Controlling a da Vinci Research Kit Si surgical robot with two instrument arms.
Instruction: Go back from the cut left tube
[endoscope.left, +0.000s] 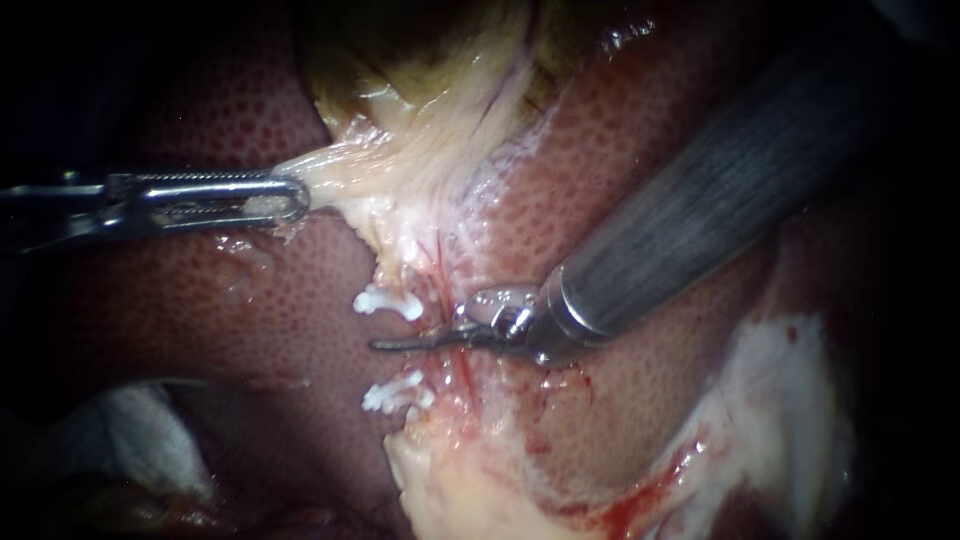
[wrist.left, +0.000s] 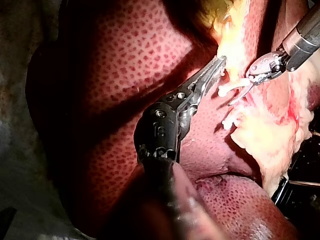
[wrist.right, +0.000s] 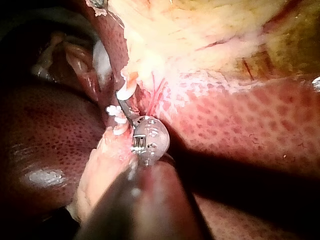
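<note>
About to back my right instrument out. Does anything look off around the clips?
Nothing is badly wrong. The upper clip and lower clip look intact, one on either side of the right instrument, whose jaws lie together. The only oddity is a blood smear on the pale tissue near the lower clip.

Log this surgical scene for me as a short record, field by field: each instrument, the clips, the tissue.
left instrument: shut on a pale tissue strand, holding it out to the left, above the clips
right instrument: thin tip closed, holding nothing, lying between the two clips
upper clip: white, just above the right instrument's tip
lower clip: white, just below that tip
liver: dark red, mottled, lying behind the clips and both instruments
</note>
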